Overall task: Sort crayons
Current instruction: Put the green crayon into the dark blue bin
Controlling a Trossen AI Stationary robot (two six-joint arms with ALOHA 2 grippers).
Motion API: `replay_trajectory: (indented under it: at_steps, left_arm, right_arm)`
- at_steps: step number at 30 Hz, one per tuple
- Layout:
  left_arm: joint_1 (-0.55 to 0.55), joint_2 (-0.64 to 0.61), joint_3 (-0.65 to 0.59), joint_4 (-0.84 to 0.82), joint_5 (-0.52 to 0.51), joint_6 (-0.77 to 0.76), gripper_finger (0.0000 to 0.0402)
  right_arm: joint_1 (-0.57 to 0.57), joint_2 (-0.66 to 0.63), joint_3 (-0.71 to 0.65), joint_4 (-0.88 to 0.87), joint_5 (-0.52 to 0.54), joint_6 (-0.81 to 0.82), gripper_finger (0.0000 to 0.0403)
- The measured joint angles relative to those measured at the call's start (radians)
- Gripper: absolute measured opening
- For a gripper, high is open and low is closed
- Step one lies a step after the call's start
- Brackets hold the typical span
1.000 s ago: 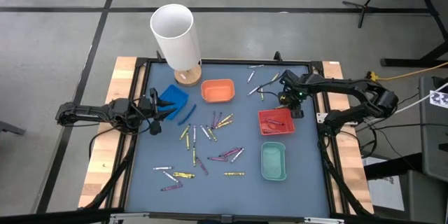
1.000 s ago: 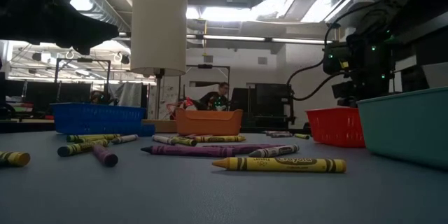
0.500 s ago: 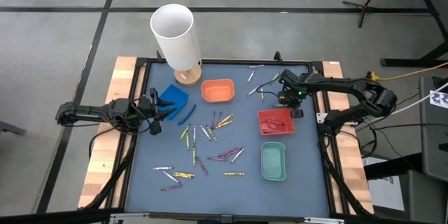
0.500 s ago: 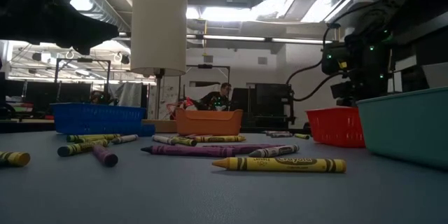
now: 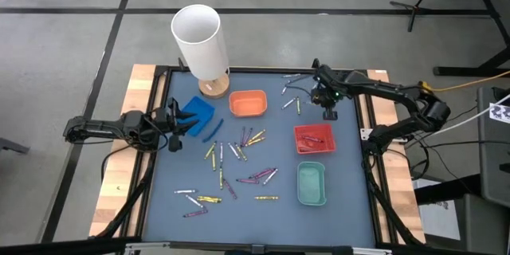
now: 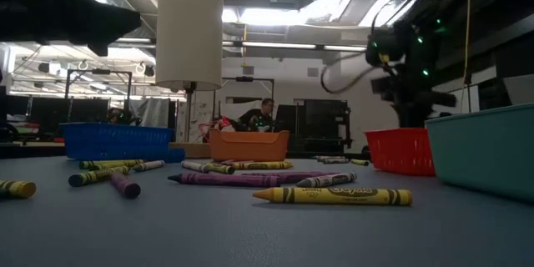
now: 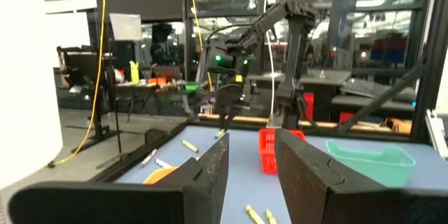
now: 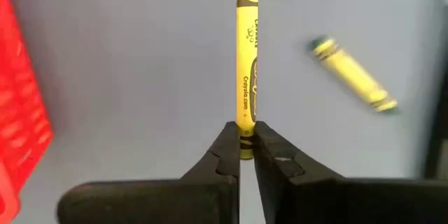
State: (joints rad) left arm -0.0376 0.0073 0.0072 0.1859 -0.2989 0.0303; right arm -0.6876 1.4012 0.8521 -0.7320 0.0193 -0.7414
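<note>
Here the right gripper (image 8: 246, 155) has its two dark, matte fingers (image 8: 224, 155) pinched together on the end of a yellow crayon (image 8: 246, 63), a thin paper-wrapped stick with black bands and printed lettering. Its long axis runs out sideways from the fingertips, crosswise to the gripper. A second yellow crayon (image 8: 353, 74) lies loose and slanted just beside it on the smooth grey-blue table mat (image 8: 126, 77). In the high view this gripper (image 5: 325, 100) sits near the table's far right corner, beyond the red tray (image 5: 314, 138), a small rectangular ribbed plastic basket.

The left gripper (image 5: 177, 121) waits at the table's left edge beside the blue tray (image 5: 196, 112), its blocky fingers (image 7: 212, 169) standing apart with nothing between them. Other crayons (image 5: 247, 156) lie scattered across the middle of the mat, pointing every way.
</note>
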Motion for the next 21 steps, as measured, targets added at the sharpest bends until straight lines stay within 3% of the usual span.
replay_trajectory:
  at_steps: [6, 12, 21]
  left_arm:
    - [0.000, 0.000, 0.000, 0.004, -0.006, 0.000, 0.0102]
    - [0.000, 0.000, 0.000, 0.009, -0.033, 0.000, 0.0102]
    - [0.000, 0.000, 0.000, 0.079, -0.034, 0.075, 0.0102]
  right_arm:
    - [0.000, -0.001, 0.123, 0.016, -0.097, 0.005, 0.0020]
    - [0.034, -0.002, 0.178, 0.157, -0.249, 0.067, 0.0021]
    - [0.191, -0.002, 0.181, 0.501, -0.265, 0.167, 0.0021]
